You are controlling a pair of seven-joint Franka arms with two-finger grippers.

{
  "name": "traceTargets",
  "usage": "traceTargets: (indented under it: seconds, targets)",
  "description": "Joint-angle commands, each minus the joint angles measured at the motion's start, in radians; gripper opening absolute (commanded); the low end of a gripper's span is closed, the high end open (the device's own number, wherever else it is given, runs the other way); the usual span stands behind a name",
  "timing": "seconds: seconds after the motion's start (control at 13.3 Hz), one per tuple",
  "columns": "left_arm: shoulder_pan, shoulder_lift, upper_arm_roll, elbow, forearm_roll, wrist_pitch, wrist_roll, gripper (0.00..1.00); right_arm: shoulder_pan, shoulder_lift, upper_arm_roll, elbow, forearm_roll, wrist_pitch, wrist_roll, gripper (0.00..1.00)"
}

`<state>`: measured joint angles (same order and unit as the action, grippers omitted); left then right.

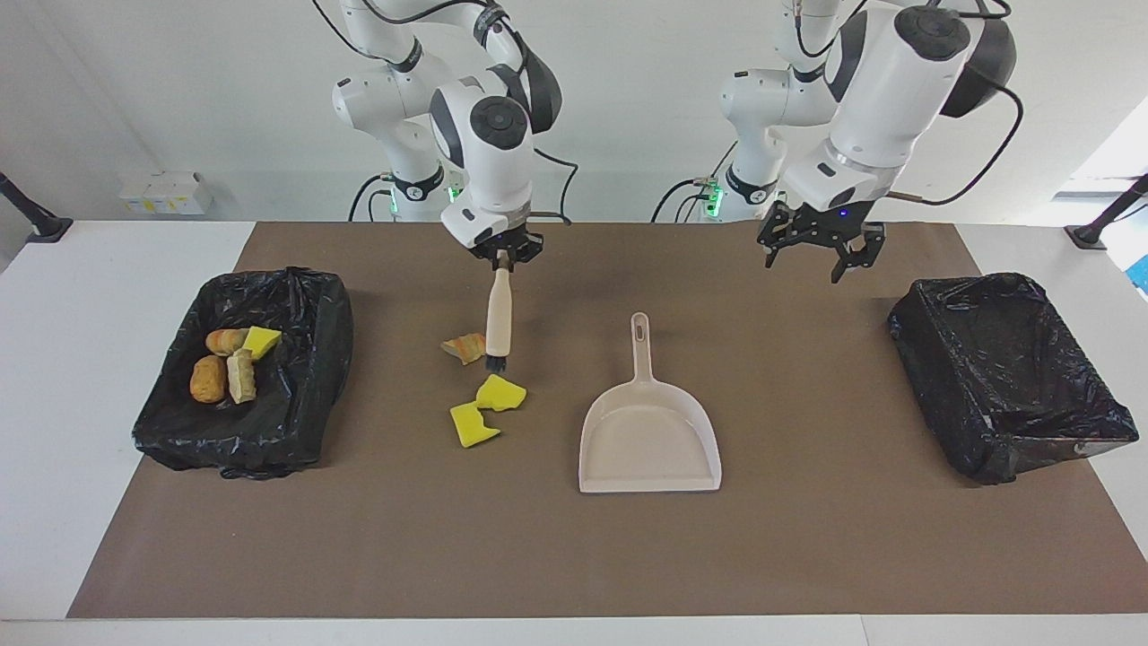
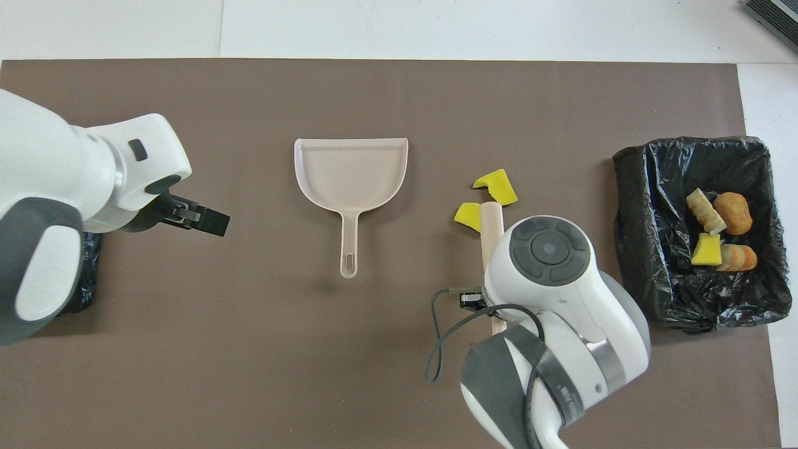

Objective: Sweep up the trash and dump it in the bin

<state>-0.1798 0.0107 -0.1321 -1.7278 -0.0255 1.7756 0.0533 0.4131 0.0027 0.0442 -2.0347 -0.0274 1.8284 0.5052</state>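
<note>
Three scraps of trash lie on the brown mat: an orange-brown bread lump and two yellow sponge chunks. The sponges also show in the overhead view, where the right arm hides the lump. My right gripper is shut on the beige brush, which is held about level. Its black bristles are high over the mat, near the sponges. The beige dustpan lies flat at mid-table. My left gripper is open and empty over the mat between the dustpan and the empty bin.
A black-lined bin at the right arm's end holds several scraps. A second black-lined bin at the left arm's end holds nothing; the left arm hides most of it in the overhead view.
</note>
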Motion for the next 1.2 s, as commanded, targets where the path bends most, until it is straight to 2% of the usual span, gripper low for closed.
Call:
traceTargets:
  seconds: [0.0,0.3,0.45,0.6,0.75,0.98,1.05,1.13]
  targets:
    - [-0.081,0.078,0.014,-0.002,0.013,0.102,-0.096,1.0,-0.08,0.051,0.014,0.065,-0.095,-0.004,-0.095,0.0]
    - [-0.216,0.262,0.014,-0.012,0.044,0.353,-0.413,1.0,-0.138,0.125,0.014,0.088,-0.279,-0.004,-0.183,0.0]
    - [-0.266,0.279,0.016,-0.062,0.045,0.393,-0.443,1.0,-0.178,0.132,0.016,0.074,-0.295,-0.007,-0.234,0.0]
    - [-0.294,0.264,0.017,-0.143,0.065,0.427,-0.444,1.0,-0.169,0.143,0.016,0.032,-0.284,-0.006,-0.225,0.0]
    - [-0.302,0.255,0.014,-0.168,0.065,0.443,-0.501,1.0,-0.171,0.143,0.017,0.008,-0.243,-0.017,-0.226,0.0]
    - [-0.329,0.227,0.014,-0.214,0.065,0.447,-0.566,0.81,-0.165,0.14,0.02,0.005,-0.108,-0.021,-0.225,0.0]
    - [-0.329,0.227,0.014,-0.214,0.065,0.447,-0.572,0.65,-0.16,0.142,0.019,0.005,-0.056,-0.015,-0.229,0.0]
    - [-0.329,0.226,0.014,-0.216,0.065,0.435,-0.572,0.35,-0.162,0.142,0.019,0.001,-0.001,-0.012,-0.235,0.0]
